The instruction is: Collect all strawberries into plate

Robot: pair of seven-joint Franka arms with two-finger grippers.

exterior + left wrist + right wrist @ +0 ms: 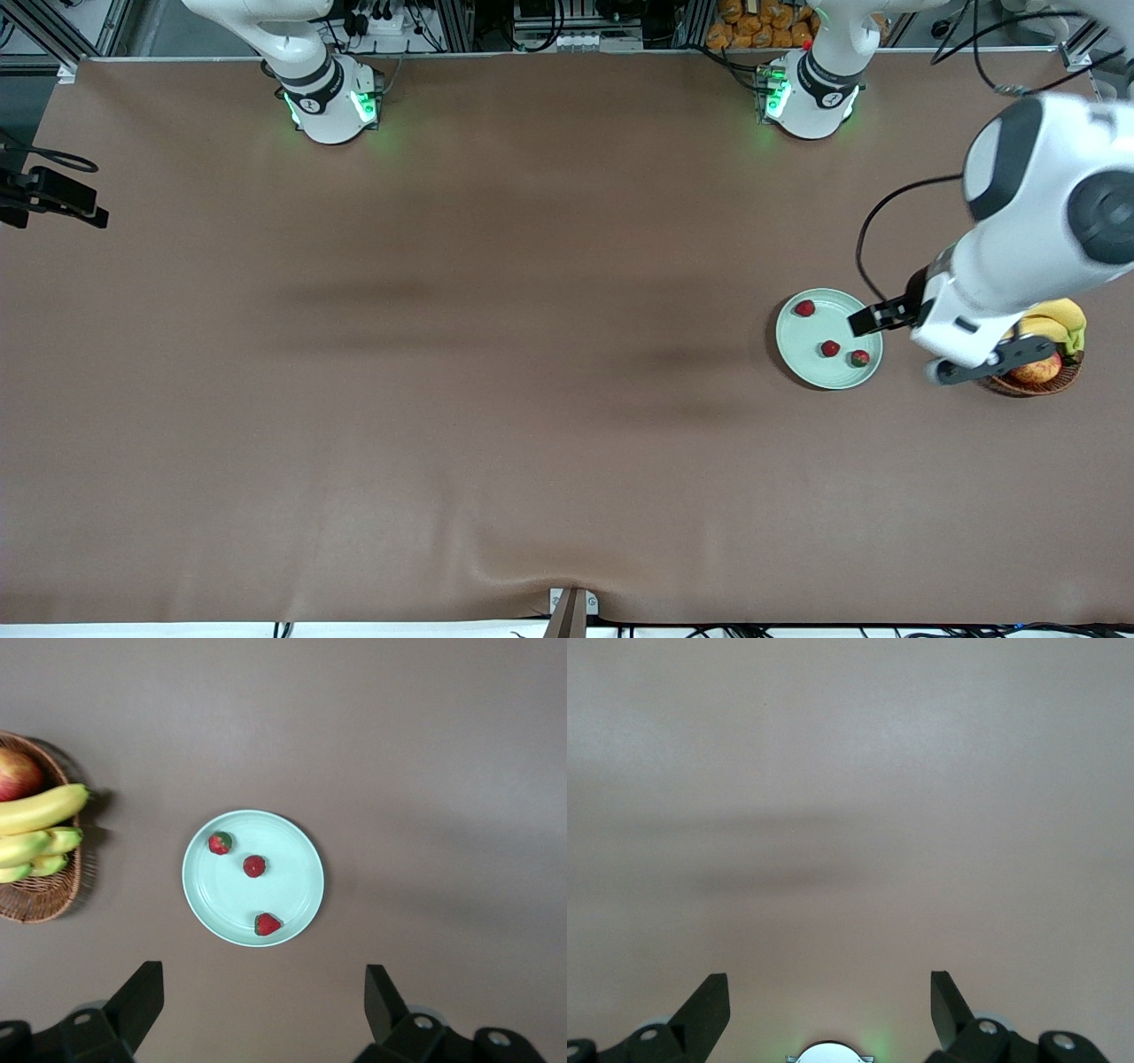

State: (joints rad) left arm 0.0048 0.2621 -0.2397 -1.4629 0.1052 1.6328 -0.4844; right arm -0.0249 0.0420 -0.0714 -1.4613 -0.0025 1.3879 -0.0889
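Note:
The pale green plate (808, 356) lies toward the left arm's end of the table. Three strawberries rest in it: one (804, 308) farthest from the front camera, one (830, 348) in the middle, one with a green cap (859, 358) by the rim. The left wrist view looks down on the plate (221, 896) and its berries (220, 842) (254, 865) (267, 924). My left gripper (897, 348) (264, 992) hangs open and empty, high over the plate's edge and the table beside it. My right gripper (829, 997) is open and empty over bare table.
A brown wicker basket (1032, 383) (40, 899) with bananas (1054, 321) (40, 811) and an apple (1036, 367) (16, 773) stands beside the plate, closer to the left arm's end of the table. The left forearm overhangs it. The right arm waits, raised above its base (328, 97).

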